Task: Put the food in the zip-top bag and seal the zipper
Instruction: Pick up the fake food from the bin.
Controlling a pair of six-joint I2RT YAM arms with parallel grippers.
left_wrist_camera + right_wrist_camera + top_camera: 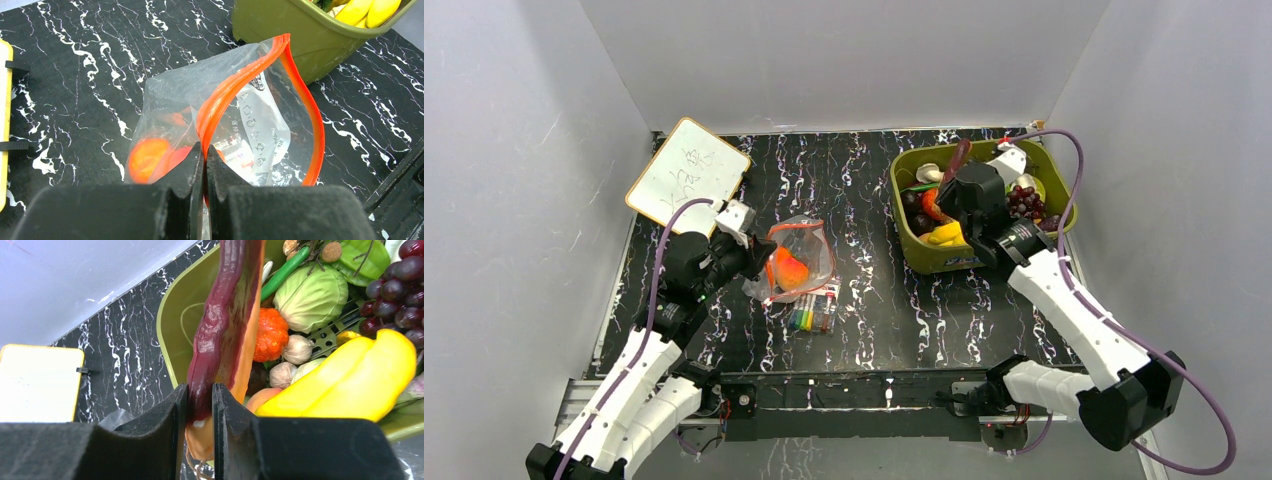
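Note:
The clear zip-top bag (802, 250) lies left of centre with its mouth open, and orange and red food (786, 270) lies inside. My left gripper (759, 262) is shut on the red-orange zipper (235, 85) at the near side of the mouth (205, 150). An orange piece (147, 157) shows through the plastic. My right gripper (951, 185) is over the olive-green bin (924, 255), shut on a long dark purple and orange toy vegetable (225, 315) that sticks up between the jaws (200, 395). More food fills the bin: a yellow piece (345, 375), a cabbage (310, 295) and grapes (395, 290).
A pack of coloured markers (814, 312) lies just in front of the bag. A whiteboard (686, 175) lies at the back left. The bin's near wall (300, 35) stands well to the right of the bag. Grey walls close in the table on three sides.

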